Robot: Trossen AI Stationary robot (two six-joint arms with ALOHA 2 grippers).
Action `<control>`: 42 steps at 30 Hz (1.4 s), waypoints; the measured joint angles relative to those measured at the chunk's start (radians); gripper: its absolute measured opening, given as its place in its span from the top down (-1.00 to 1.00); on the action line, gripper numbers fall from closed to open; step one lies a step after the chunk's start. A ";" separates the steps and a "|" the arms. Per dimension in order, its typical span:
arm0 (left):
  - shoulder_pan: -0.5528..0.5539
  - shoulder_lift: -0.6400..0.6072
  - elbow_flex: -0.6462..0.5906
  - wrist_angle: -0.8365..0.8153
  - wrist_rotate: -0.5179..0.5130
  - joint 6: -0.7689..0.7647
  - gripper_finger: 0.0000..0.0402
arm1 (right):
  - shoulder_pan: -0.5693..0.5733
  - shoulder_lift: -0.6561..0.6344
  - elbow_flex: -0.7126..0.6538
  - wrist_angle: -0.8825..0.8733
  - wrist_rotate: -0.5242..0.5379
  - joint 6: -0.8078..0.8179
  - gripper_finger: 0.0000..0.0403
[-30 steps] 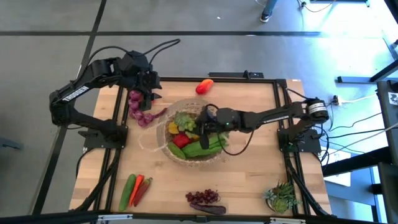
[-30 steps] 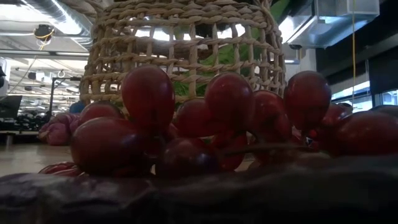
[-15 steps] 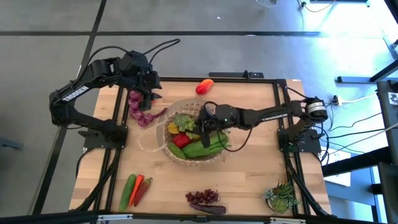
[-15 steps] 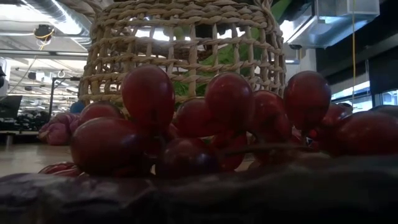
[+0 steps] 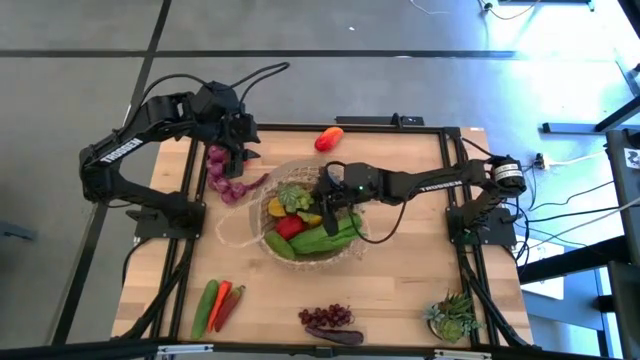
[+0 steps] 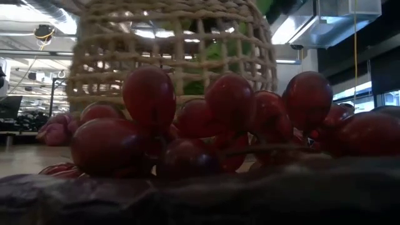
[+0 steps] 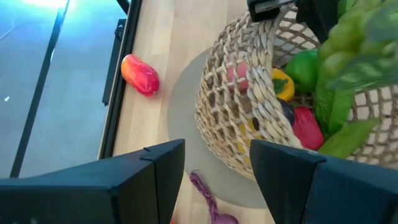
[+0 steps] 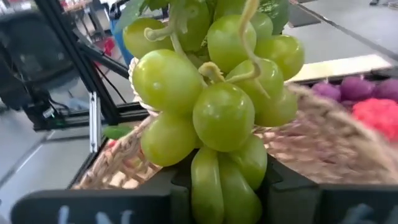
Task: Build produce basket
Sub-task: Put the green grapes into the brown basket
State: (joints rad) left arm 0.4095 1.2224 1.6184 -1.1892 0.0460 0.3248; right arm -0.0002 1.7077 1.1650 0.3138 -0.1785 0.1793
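The tan wicker basket (image 5: 272,245) stands mid-table and holds a red pepper (image 5: 288,226), a yellow pepper (image 5: 280,207), long green pieces (image 5: 325,238) and a leafy stalk (image 5: 296,192). My right gripper (image 5: 328,205) reaches in over the basket from the table's right and is shut on a bunch of green grapes (image 8: 211,93). My left gripper (image 5: 240,152) stands open at the far left, above a pink-purple bunch (image 5: 225,178) that lies on the table. In the left wrist view nothing is between its fingers (image 7: 165,168). My right gripper pinches the green grapes by the end grapes of the bunch (image 8: 217,180), between its two fingers. It comes nearly level from the table's right. The rest of the bunch sticks out ahead of the fingertips over the basket's inside. I cannot tell whether it rests on the produce below.
A red-orange pepper (image 5: 328,138) lies at the far edge. Chillies and a cucumber (image 5: 218,303) lie near left, and dark red grapes (image 5: 330,320) near the front edge, filling the low view (image 6: 206,125). A spiky potted plant (image 5: 452,315) stands near right.
The basket has shifted a little toward the table's left edge and shows blurred in the low view. My right gripper, still shut on the green grapes, has turned slightly over it.
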 joint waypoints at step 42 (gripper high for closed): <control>0.000 0.000 0.000 -0.009 0.086 0.026 0.15 | 0.104 0.297 1.158 -1.519 0.253 -0.118 0.74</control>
State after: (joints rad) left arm 0.4091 1.2228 1.6184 -1.1979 0.1322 0.3508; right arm 0.1036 2.0051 2.3226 -1.2048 0.0743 0.0613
